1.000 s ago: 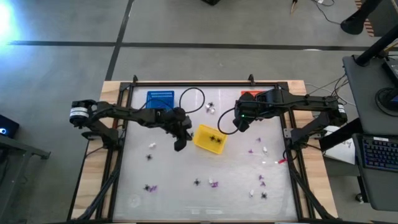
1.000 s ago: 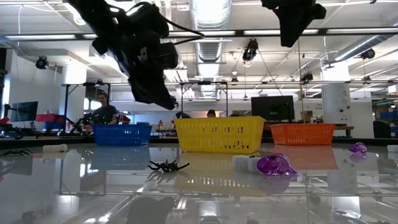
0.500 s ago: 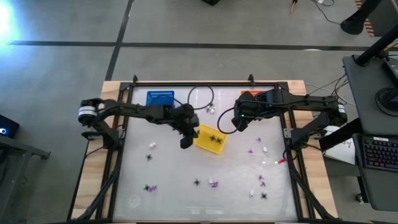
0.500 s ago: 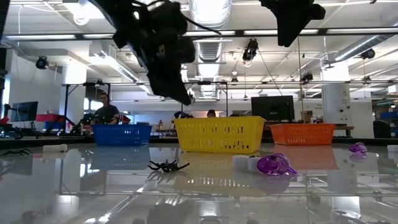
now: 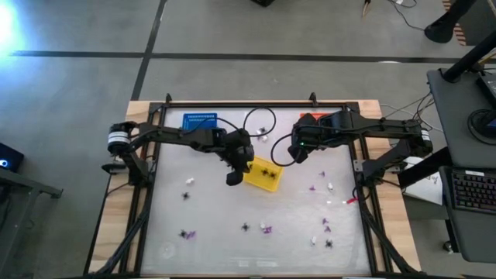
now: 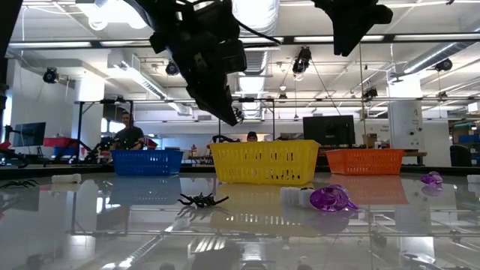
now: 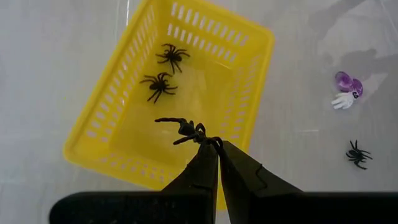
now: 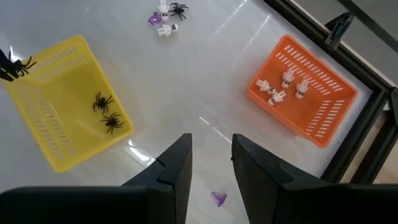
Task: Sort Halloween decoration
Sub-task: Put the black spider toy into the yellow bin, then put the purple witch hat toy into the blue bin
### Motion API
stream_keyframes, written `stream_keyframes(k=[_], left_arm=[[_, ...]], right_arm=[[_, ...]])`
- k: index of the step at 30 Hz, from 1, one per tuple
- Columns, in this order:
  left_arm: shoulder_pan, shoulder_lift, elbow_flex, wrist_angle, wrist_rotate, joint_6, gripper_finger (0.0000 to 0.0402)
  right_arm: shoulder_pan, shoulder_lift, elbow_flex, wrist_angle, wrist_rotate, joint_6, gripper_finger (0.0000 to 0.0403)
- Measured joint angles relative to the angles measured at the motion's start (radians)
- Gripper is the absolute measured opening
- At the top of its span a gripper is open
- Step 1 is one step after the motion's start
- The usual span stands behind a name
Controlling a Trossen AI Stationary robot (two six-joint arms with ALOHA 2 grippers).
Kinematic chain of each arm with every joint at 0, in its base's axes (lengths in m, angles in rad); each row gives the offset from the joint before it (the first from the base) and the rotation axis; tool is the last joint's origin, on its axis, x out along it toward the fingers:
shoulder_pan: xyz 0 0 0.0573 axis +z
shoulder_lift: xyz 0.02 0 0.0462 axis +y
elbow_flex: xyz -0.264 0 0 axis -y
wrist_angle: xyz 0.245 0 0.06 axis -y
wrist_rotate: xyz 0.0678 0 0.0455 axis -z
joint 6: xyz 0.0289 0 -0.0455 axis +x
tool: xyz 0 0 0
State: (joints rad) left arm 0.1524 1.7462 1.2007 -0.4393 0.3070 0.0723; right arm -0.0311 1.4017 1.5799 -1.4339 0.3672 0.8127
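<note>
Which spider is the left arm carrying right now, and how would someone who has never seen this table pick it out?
Find the yellow basket near the table's middle, between the blue and orange ones. The left gripper hangs above it, shut on a black spider pinched at its fingertips. Unlike the two spiders lying on the basket floor, this one is up in the air.

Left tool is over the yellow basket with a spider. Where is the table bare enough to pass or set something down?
Bare patches: the table between the front-left and front-middle pieces, and between the blue basket and the left rail. Crowded: around the yellow basket, where the left tool holds a spider, and the front-right corner, strewn with purple bits.
</note>
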Motion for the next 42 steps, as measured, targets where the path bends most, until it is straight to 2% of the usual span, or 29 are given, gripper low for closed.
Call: stream_keyframes(k=[11,23,30,35,42], left_arm=[[0.002,0.041,0.016,0.002,0.000,0.028,0.0003],[0.002,0.038,0.049,-0.090,-0.002,0.080,0.0073],[0.002,-0.062,0.049,-0.212,-0.012,0.101,0.0081],[0.002,-0.163,0.042,-0.347,-0.082,0.127,0.0081],[0.002,-0.303,0.003,-0.491,-0.201,0.165,0.0082]], right_arm=[[0.000,0.000,0.000,0.003,0.000,0.052,0.0107],[0.000,0.000,0.000,0.004,0.000,0.053,0.0107],[0.000,0.000,0.000,0.009,-0.005,0.051,0.0107],[0.000,0.000,0.000,0.010,-0.004,0.052,0.0107],[0.001,0.000,-0.059,-0.027,-0.004,0.229,0.0107]])
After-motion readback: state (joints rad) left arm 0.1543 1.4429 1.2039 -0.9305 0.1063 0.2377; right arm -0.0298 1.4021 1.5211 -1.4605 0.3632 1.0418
